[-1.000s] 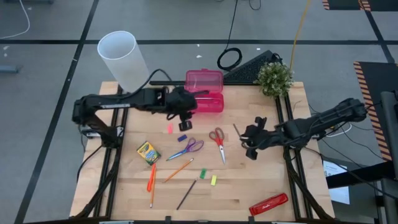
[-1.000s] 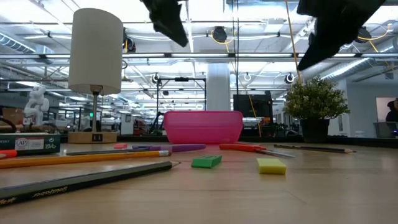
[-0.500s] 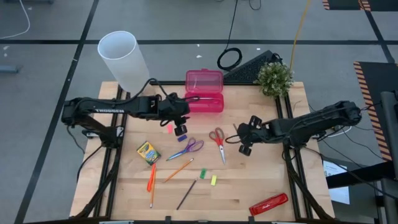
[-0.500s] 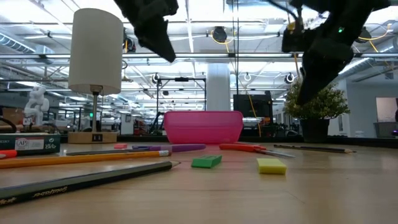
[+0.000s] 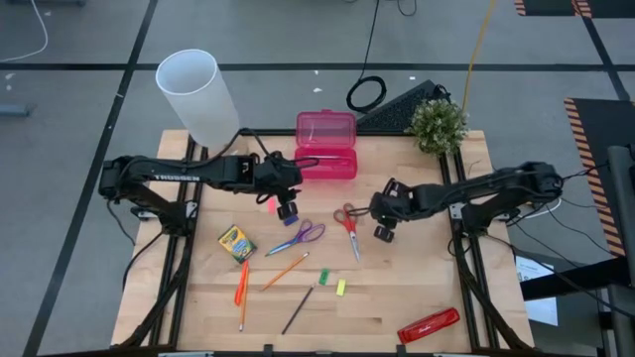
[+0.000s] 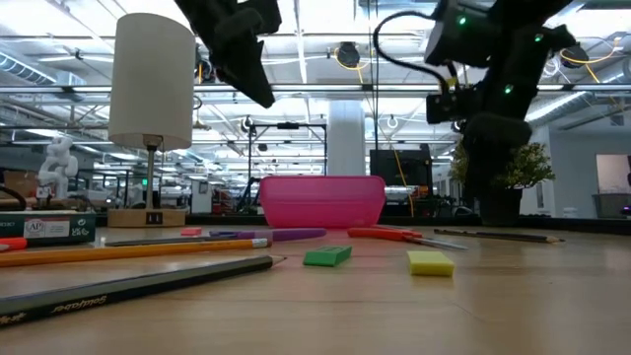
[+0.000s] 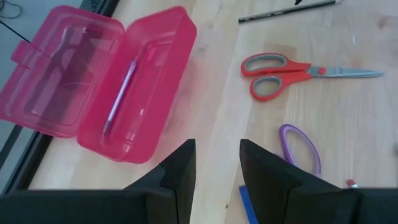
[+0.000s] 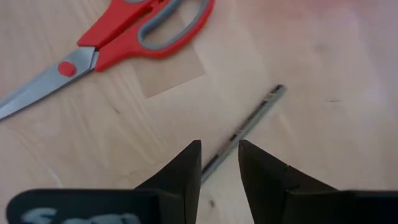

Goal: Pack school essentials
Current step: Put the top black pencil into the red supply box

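Note:
The school essentials lie loose on the wooden table: red scissors (image 5: pixel 347 223), purple-handled scissors (image 5: pixel 299 236), a crayon box (image 5: pixel 236 243), an orange pencil (image 5: pixel 285 270), a dark pencil (image 5: pixel 298 309), and green (image 5: pixel 323 277) and yellow (image 5: pixel 340 287) pieces. My left gripper (image 5: pixel 288 206) hovers open between a pink piece (image 5: pixel 270 205) and a blue piece (image 5: pixel 291 219), in front of the open pink case (image 5: pixel 325 146). My right gripper (image 8: pixel 219 165) is open above a second dark pencil (image 8: pixel 245 134), just right of the red scissors (image 8: pixel 124 37). Its fingers stand on either side of the pencil's line.
A red stapler-like bar (image 5: pixel 429 324) lies at the near right corner. A white cylinder lamp (image 5: pixel 195 94) stands at the far left and a small plant (image 5: pixel 438 124) at the far right. An orange marker (image 5: pixel 241 283) lies near the crayon box.
My right gripper has moved toward the table's left edge and come lower, ending over the dark pencil beside the red scissors. My left gripper has drawn back a little from the pink case toward the near edge. Nothing on the table has moved.

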`<action>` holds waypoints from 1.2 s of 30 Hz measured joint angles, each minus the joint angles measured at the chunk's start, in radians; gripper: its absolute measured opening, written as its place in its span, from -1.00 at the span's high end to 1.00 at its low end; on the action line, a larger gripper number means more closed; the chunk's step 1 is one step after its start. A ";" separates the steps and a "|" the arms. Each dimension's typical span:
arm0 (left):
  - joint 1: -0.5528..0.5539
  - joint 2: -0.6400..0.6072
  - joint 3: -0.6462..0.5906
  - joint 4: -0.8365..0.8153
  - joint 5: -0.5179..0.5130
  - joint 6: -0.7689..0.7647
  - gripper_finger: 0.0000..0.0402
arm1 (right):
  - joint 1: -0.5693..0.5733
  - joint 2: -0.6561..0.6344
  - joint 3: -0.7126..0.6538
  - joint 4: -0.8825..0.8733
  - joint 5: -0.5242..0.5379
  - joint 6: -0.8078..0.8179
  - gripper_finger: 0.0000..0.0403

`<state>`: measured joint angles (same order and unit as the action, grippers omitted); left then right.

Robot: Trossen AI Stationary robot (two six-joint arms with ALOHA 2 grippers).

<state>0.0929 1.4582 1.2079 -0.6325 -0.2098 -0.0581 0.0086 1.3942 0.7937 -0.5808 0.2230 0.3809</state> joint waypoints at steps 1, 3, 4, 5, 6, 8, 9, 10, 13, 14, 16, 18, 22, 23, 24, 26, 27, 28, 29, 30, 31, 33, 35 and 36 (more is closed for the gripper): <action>-0.001 0.000 0.000 0.000 0.003 0.000 0.36 | -0.008 0.008 0.000 0.004 -0.020 0.000 0.50; -0.004 0.000 0.000 0.001 0.006 0.000 0.36 | -0.018 0.025 0.000 0.010 -0.045 0.000 0.50; -0.006 0.000 0.000 0.000 0.007 0.000 0.36 | -0.019 0.033 0.000 0.008 -0.045 -0.001 0.50; -0.009 0.000 0.000 0.000 0.007 0.000 0.36 | -0.019 0.039 0.000 0.007 -0.045 -0.003 0.50; -0.010 0.000 0.000 0.000 0.007 0.001 0.36 | -0.019 0.044 0.000 0.008 -0.044 -0.012 0.50; -0.012 0.000 0.000 0.001 0.007 0.003 0.36 | -0.018 0.049 0.000 0.008 -0.045 -0.046 0.50; -0.014 0.000 0.000 0.001 0.007 0.003 0.36 | -0.015 0.049 0.000 0.008 -0.044 -0.062 0.50; -0.016 0.000 0.000 0.001 0.008 0.003 0.36 | -0.014 0.049 0.000 0.011 -0.044 -0.079 0.50; -0.022 0.000 0.000 0.003 0.008 0.002 0.36 | -0.014 0.035 0.000 0.030 -0.039 -0.147 0.50; -0.025 0.000 0.000 0.003 0.008 -0.001 0.36 | -0.014 0.028 0.000 0.040 -0.041 -0.182 0.50; -0.031 0.000 0.000 0.002 0.008 0.000 0.36 | -0.018 0.016 0.000 0.048 -0.042 -0.267 0.50; -0.039 0.000 0.000 -0.001 0.009 0.000 0.36 | -0.026 0.006 0.000 0.038 -0.046 -0.356 0.50; -0.050 0.000 0.000 -0.007 0.011 0.001 0.36 | -0.052 0.005 0.000 -0.008 -0.099 -0.483 0.50; -0.051 0.000 0.000 -0.008 0.011 0.001 0.36 | -0.058 0.005 0.000 -0.022 -0.120 -0.505 0.50; -0.053 0.000 0.000 -0.009 0.011 -0.001 0.36 | -0.065 0.005 0.000 -0.031 -0.137 -0.525 0.50; -0.058 0.000 0.000 -0.008 0.010 -0.006 0.36 | -0.078 0.005 0.000 -0.041 -0.151 -0.574 0.50; -0.062 0.000 0.000 -0.008 0.010 -0.008 0.36 | -0.084 0.005 0.000 -0.043 -0.150 -0.580 0.50; -0.065 0.000 0.000 -0.008 0.010 -0.013 0.36 | -0.094 0.005 0.000 -0.043 -0.149 -0.568 0.50; -0.068 0.000 0.000 -0.008 0.011 -0.015 0.36 | -0.107 0.005 0.001 -0.038 -0.149 -0.531 0.50; -0.070 0.000 0.000 -0.008 0.010 -0.017 0.36 | -0.120 0.005 0.002 -0.029 -0.149 -0.473 0.50; -0.074 0.000 0.000 -0.008 0.010 -0.021 0.36 | -0.131 0.005 0.003 -0.018 -0.147 -0.401 0.50; -0.078 0.000 0.000 -0.008 0.010 -0.028 0.36 | -0.143 0.005 0.004 -0.011 -0.146 -0.263 0.50; -0.082 0.000 0.000 -0.007 0.010 -0.037 0.36 | -0.138 0.005 0.004 -0.014 -0.149 -0.162 0.50; -0.083 0.000 0.000 -0.007 0.010 -0.043 0.36 | -0.130 0.005 0.004 -0.016 -0.149 -0.125 0.50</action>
<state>0.0098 1.4578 1.2083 -0.6395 -0.1993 -0.1010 -0.1213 1.3991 0.7975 -0.5972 0.0739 0.2555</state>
